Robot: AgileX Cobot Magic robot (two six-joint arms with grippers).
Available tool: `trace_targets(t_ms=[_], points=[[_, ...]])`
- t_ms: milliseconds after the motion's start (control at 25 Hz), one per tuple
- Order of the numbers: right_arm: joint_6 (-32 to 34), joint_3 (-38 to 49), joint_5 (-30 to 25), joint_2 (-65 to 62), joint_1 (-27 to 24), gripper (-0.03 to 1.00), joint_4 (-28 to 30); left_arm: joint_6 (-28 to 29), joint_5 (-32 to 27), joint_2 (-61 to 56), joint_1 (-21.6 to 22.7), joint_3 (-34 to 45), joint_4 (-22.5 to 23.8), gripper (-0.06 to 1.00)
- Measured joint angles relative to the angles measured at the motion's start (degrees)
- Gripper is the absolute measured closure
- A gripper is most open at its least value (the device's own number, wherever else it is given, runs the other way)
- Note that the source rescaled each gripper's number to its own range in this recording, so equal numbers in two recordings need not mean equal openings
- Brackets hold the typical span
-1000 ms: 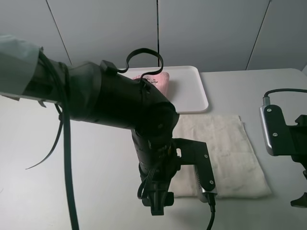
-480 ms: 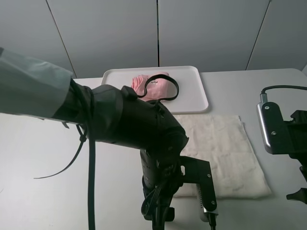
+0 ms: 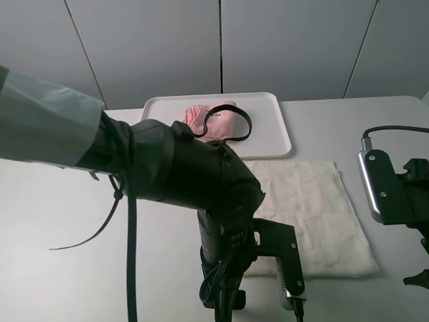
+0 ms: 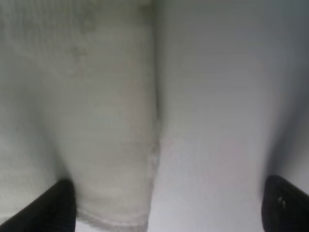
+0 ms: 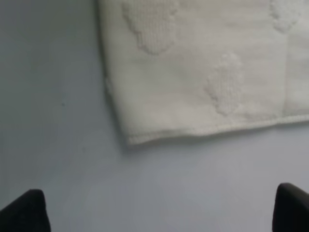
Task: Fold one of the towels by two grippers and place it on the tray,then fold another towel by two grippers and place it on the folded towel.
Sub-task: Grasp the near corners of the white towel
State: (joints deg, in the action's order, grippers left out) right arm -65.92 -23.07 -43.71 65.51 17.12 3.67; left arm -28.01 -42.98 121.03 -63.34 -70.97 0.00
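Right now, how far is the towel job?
Done: pink towel lies on the tray. In hand: left tool and right tool, both open, each over a corner of the flat cream towel. Remaining: fold it and put it on the pink towel.

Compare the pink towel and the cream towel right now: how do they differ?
The pink towel lies on the tray; the cream towel lies on the table, nearer the robot. The pink towel is bunched into a small folded bundle; the cream towel is spread flat and covers far more area. Neither is held.
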Motion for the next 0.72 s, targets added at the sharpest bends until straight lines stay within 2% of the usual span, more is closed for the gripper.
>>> trace_targets(t_ms=[360, 720], points=[[-1.7, 7.3, 8.8, 0.0, 0.0, -0.03, 0.0, 1.0, 0.0, 0.0, 0.0, 0.0, 0.0, -0.05], [-4.4, 7.3, 10.3, 3.0, 0.0, -0.03, -2.3, 1.1, 0.1, 0.0, 0.0, 0.0, 0.3, -0.05]])
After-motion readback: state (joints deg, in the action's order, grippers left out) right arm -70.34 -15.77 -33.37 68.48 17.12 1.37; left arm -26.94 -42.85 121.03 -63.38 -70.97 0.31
